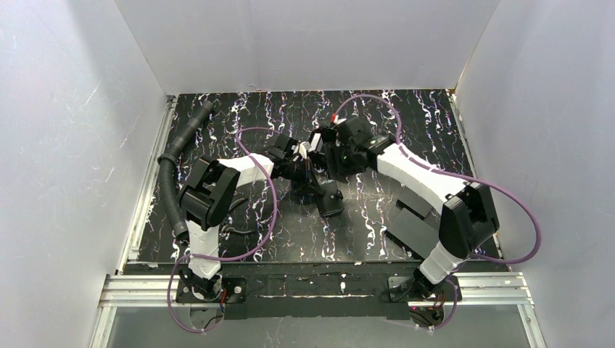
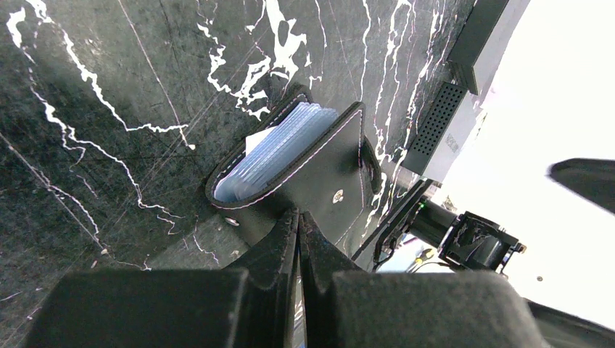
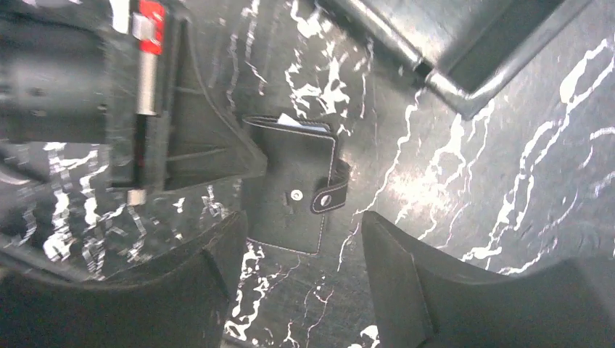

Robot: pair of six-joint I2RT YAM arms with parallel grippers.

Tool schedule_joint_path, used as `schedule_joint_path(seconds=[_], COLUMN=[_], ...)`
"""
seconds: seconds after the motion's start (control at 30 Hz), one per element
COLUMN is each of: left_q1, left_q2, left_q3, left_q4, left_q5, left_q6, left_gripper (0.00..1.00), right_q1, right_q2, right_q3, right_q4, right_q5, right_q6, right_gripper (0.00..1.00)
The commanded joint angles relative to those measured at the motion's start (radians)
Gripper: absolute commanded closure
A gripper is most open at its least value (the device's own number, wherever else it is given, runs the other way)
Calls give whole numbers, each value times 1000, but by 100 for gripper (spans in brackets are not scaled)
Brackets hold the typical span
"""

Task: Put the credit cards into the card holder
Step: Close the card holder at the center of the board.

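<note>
The card holder [image 2: 319, 181] is a small black wallet with a snap strap, lying on the dark marbled table. Its pale blue sleeves [image 2: 272, 156] gape upward, and a white card corner [image 2: 255, 141] sticks out among them. No other credit cards are in view. My left gripper [image 2: 299, 216] is shut on the edge of the holder's black cover. In the right wrist view the holder [image 3: 290, 196] lies flat with its strap [image 3: 330, 192] unsnapped. My right gripper [image 3: 303, 221] hovers open over its near edge, holding nothing. From above, both grippers meet at mid-table [image 1: 315, 154].
A larger black rimmed tray [image 3: 471, 51] lies close beyond the holder. Flat black slabs [image 1: 417, 217] rest on the table at the right, beside the right arm. White walls enclose the table on three sides. A corrugated hose [image 1: 174, 167] runs along the left edge.
</note>
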Motion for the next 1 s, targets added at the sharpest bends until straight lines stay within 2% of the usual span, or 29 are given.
schedule_joint_path(seconds=[0.0,0.07,0.13,0.23,0.3,0.5,0.63,0.7,0.8,0.97], left_q1=[-26,-27,-28,-28,-28,-28,-30,-30,-30,-31], left_q2=[57,57,58,63,64,66,67,66,64,68], left_q3=[-21,-21,-19,-15,-14,-10,-12,-11,-14,-16], left_q4=[-96,-97,-98,-103,-106,-108,-108,-108,-109,-108], left_q5=[-79,-81,-79,-77,-80,-80,-80,-81,-82,-82], left_q6=[41,42,43,45,47,49,50,50,51,50], left_gripper=[100,100,100,100,100,100,100,100,100,100], right_q1=[144,159,162,162,164,164,164,165,165,168], right_q2=[14,8,7,39,61,98,117,117,111,113], right_q3=[-70,-101,-129,-120,-120,-132,-127,-128,-131,-129], right_q4=[-30,16,83,83,87,99,104,103,100,70], right_q5=[427,474,465,439,419,415,391,397,407,427], right_q6=[184,184,153,139,132,113,107,106,104,100], right_gripper=[32,35,43,58,63,64,59,61,72,73])
